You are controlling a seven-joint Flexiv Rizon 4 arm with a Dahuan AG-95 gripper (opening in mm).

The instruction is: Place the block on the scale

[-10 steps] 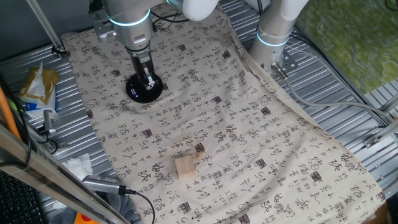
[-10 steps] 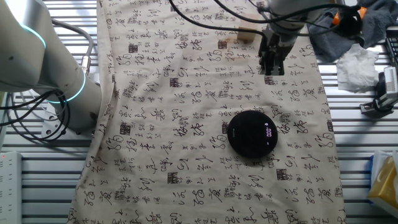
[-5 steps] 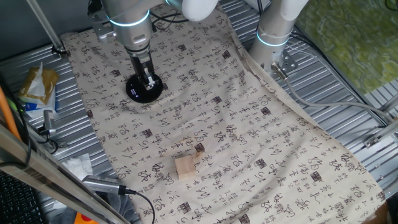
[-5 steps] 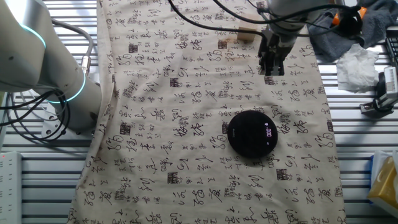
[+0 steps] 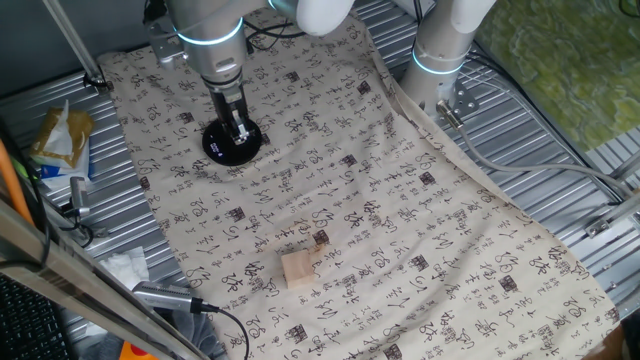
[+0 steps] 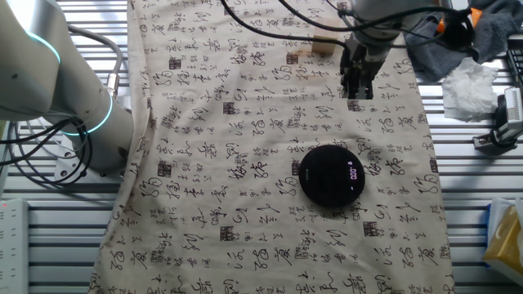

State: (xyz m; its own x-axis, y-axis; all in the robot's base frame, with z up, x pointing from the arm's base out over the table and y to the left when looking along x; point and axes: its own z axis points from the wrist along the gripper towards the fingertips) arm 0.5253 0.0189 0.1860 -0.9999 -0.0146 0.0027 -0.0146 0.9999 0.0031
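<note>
1. Hovering above the patterned cloth (image 5: 400, 200), the gripper (image 6: 357, 88) hangs empty, its jaws close together.
2. The block (image 5: 298, 268) lies at the table's near end, well apart from the scale (image 6: 332, 175).
3. Risk: wrinkled cloth may tilt the block, spoiling a grasp.

light: even, bright, soft shadows | focus: sharp mid-frame | glare: perhaps slight on metal ribs (image 5: 560, 150)

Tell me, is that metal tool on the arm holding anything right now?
No, nothing is held. The tool hangs bare over the cloth. The block lies apart on the cloth, and the scale sits alone with nothing on it.
</note>
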